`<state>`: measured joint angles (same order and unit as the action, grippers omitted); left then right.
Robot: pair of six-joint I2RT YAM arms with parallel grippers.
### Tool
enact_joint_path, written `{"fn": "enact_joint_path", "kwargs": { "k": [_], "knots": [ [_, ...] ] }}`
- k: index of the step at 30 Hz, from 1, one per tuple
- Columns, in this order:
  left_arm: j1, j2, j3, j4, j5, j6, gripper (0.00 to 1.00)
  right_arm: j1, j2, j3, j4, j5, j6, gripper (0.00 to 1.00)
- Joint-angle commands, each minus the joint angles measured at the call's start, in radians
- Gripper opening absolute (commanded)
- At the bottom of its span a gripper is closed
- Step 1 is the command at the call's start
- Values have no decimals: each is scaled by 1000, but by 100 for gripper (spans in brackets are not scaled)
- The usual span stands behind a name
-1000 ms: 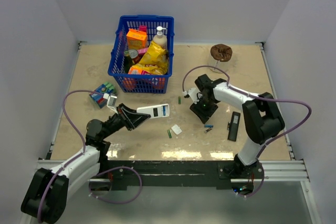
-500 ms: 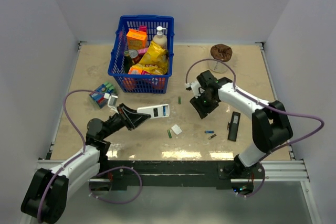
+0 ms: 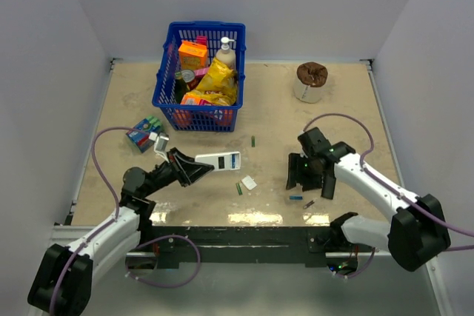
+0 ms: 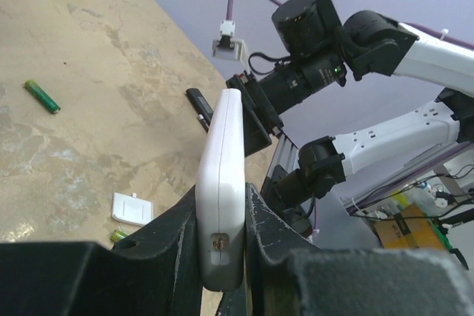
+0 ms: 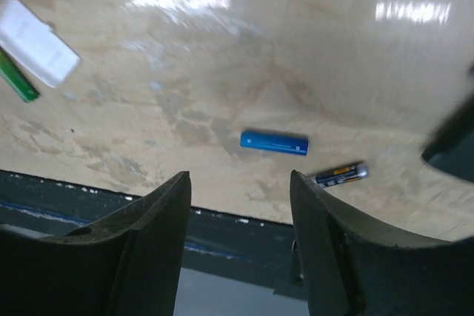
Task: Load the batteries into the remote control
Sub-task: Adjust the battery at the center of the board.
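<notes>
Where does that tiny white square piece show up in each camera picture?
Top external: white cover piece, just below centre.
Left wrist: white cover piece, low left.
Right wrist: white cover piece, upper left corner.
Shared landmark: the green battery lying beside it.

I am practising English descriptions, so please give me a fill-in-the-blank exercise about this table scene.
The white remote control is gripped by the ___ claw.
Under the open right claw, beside the dark battery, lies a ___ battery.
The white cover piece lies next to a ___ battery.
Missing words: left; blue; green.
</notes>
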<state>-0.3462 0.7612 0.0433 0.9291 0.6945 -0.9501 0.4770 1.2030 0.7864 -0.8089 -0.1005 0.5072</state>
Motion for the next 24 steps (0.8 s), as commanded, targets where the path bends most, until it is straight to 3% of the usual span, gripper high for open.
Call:
{"fn": "enact_joint_path", "kwargs": {
  "k": [1,6,10,14,24],
  "knots": [
    [-25,-19,41,17,22,11,0,3,-106,-133,-1,-62,285,58],
    [-34,-17,40,-1,28,5,0,11,-128,-237,30,-119,372,67],
    [-33,-28,40,-22,5,8,0,15,-96,-292,77,-133,412,68],
    [-33,-57,67,-142,-50,63,0,15,-50,-364,149,-169,441,68],
    [-33,-20,122,-210,-53,117,0,14,50,-311,275,-162,455,60]
  ]
}}
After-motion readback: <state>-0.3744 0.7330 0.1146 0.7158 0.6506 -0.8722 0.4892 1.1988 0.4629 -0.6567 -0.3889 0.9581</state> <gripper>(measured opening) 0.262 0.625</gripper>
